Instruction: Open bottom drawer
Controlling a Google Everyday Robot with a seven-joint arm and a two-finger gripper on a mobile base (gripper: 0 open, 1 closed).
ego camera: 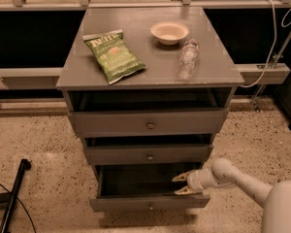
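Observation:
The grey cabinet has three drawers. The bottom drawer [150,202] stands pulled out toward me, its dark inside showing above the flat grey front with a small brass knob [151,207]. My gripper [182,184] is at the drawer's right end, just above the front edge, pointing left into the open drawer. Its two yellowish fingers [180,177] are spread apart with nothing between them. The white arm runs off to the lower right. The middle drawer [149,155] and top drawer [148,124] are each out a little.
On the cabinet top [77,67] lie a green chip bag [113,55], a white bowl [169,32] and a clear plastic bottle [187,58] on its side. A black pole [12,194] lies on the speckled floor at left. Cables hang at the upper right.

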